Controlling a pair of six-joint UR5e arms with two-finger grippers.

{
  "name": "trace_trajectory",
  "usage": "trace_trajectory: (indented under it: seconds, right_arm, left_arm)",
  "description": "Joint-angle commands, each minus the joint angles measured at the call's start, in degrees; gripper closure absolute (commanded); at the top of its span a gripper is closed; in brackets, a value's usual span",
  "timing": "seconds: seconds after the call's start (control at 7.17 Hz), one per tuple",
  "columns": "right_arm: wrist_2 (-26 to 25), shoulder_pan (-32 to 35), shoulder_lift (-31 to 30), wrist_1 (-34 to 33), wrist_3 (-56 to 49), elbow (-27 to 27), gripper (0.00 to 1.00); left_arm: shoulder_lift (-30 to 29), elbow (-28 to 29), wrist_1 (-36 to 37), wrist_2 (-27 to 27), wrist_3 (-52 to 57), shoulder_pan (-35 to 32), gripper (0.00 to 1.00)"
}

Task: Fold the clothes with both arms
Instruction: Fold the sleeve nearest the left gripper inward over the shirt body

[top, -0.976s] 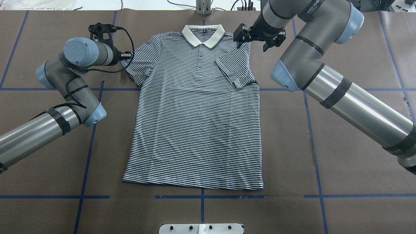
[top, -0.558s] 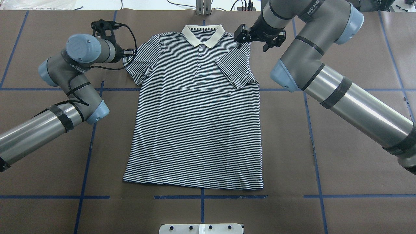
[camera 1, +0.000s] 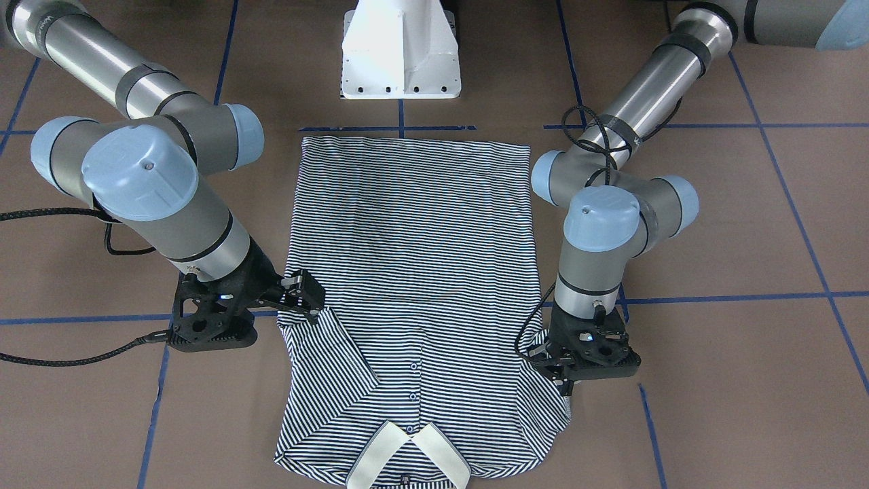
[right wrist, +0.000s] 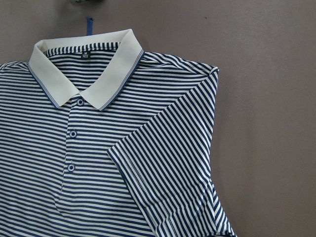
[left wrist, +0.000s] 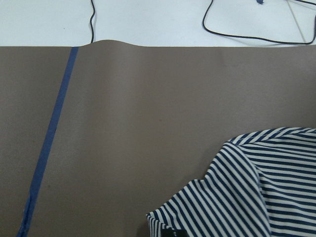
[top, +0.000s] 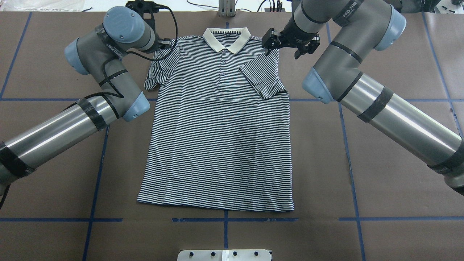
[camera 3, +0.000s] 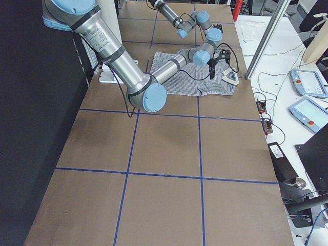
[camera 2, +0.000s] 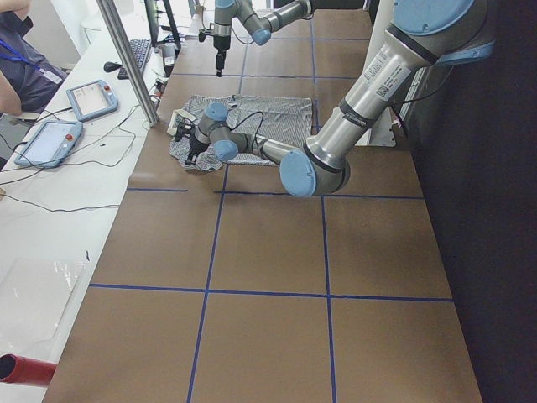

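— Now, where is the polo shirt [top: 217, 145] lying?
— It is lying flat and front up on the brown table [top: 362, 163], with its hem at the end opposite the white collar [top: 212, 40]. The right sleeve [top: 262, 81] is lying folded inward over the chest, a little hemward of the collar.
— What are the grippers doing?
— The left gripper [camera 1: 564, 381] is clamping the polo shirt by its left sleeve [top: 157, 74] beside the collar, with its jaws closed on bunched cloth. The right gripper [camera 1: 304, 295] is hovering on the collar's other side, at the shoulder edge. Its jaws are standing apart and holding nothing.
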Motion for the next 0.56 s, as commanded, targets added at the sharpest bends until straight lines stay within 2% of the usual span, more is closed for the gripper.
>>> trace_trajectory:
  seconds: [0.0, 0.14, 0.42]
  right_arm:
    - [0.01, -0.02, -0.42, 0.09, -0.43, 0.06, 0.0]
    - [0.01, -0.02, -0.51, 0.18, -0.34, 0.15, 0.0]
    - [0.01, -0.02, -0.51, 0.18, -0.17, 0.5, 0.0]
  left_arm:
    - [-3.33, 0.09, 2.73, -0.95, -4.58, 1.41, 1.0]
    - [-4.65, 1.67, 2.56, -0.95, -5.92, 2.21, 1.0]
    - [-10.87, 10.7, 0.12, -0.52, -10.84, 3.36, 1.0]
